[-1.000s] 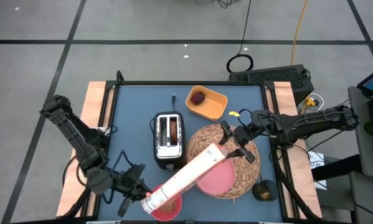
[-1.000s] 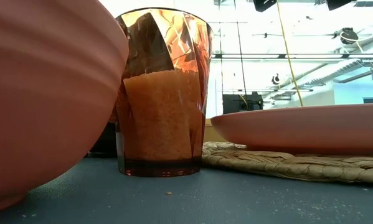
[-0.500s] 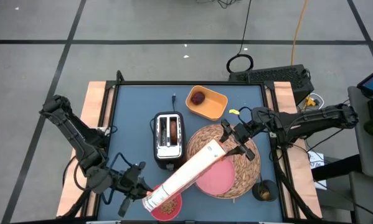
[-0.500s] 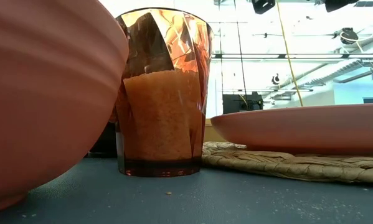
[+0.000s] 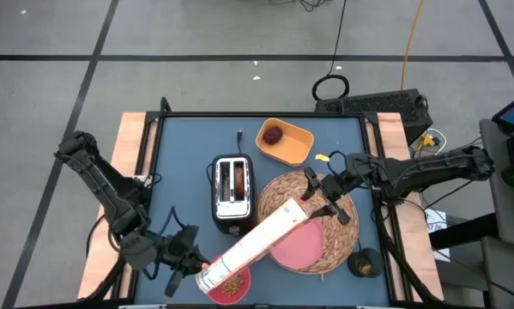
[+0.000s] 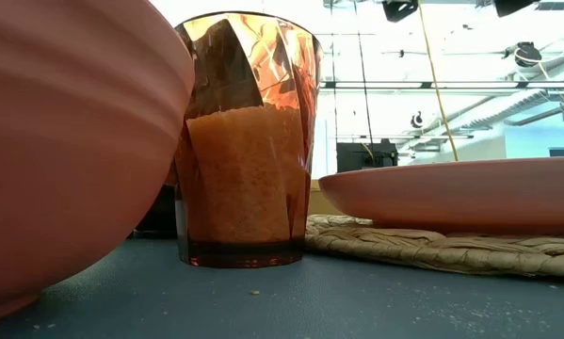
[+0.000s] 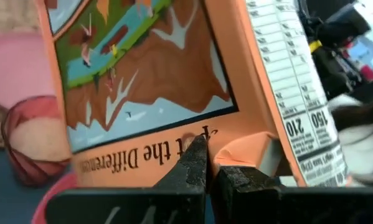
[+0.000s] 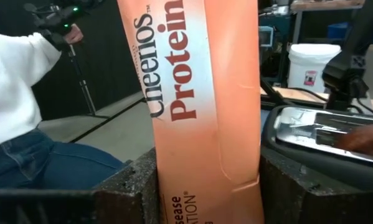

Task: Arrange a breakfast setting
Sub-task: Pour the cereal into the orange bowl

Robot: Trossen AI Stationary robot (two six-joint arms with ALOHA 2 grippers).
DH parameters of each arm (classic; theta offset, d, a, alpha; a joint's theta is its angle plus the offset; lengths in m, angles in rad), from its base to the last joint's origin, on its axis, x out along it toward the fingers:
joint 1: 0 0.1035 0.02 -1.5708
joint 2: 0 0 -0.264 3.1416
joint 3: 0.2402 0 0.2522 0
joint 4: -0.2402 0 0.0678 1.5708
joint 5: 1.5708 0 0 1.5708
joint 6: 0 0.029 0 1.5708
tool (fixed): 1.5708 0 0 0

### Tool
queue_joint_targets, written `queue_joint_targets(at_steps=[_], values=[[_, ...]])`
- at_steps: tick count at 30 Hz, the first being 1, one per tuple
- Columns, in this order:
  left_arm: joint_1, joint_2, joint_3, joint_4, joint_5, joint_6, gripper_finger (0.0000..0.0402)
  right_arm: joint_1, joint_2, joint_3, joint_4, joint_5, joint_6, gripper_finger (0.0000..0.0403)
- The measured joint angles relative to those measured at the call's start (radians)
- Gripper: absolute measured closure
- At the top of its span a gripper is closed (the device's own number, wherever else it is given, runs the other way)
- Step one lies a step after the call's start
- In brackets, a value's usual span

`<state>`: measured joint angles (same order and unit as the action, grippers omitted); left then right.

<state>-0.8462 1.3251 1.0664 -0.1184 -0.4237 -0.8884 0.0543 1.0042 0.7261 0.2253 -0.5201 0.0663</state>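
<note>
From above, little is changing over the last second: the right pincer (image 5: 325, 199) is still clamping the far end of the long orange cereal box (image 5: 258, 241), tilted so its mouth is hanging over the small pink bowl (image 5: 231, 284) at the near edge of the blue surface (image 5: 184, 163), where cereal is already lying. The left pincer (image 5: 190, 257) has stayed close to the mouth end. The flat pink plate (image 5: 299, 249) is sitting on the round woven straw placemat (image 5: 335, 240); brown ring-shaped bread is standing in the silver toaster (image 5: 232, 189), and a small dark-red fruit (image 5: 274, 135) is lying in the orange tray (image 5: 285, 142) at the far side. At table height, the bowl, an amber faceted tumbler (image 6: 247, 141) and the plate are staying put. The left wrist view shows closed fingertips (image 7: 192, 163) pressing at the box's flap; the right wrist view shows the box gripped between dark fingers (image 8: 127, 186). The pour seems to be ending.
</note>
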Motion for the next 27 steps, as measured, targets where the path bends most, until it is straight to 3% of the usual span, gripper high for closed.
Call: queue_joint_targets(at_steps=[6, 11, 27], values=[[0.011, 0.000, 0.000, 0.098, 0.020, 0.157, 0.0400, 0.000, -0.002, 0.000, 0.015, -0.010, 0.001, 0.0212], [0.022, 0.000, 0.000, 0.101, 0.021, 0.165, 0.0400, 0.000, -0.002, 0.000, 0.010, -0.010, 0.001, 0.0216], [0.088, 0.000, 0.000, 0.328, -0.015, 0.425, 0.0400, -0.001, -0.002, 0.000, -0.064, -0.008, 0.001, 0.0219]])
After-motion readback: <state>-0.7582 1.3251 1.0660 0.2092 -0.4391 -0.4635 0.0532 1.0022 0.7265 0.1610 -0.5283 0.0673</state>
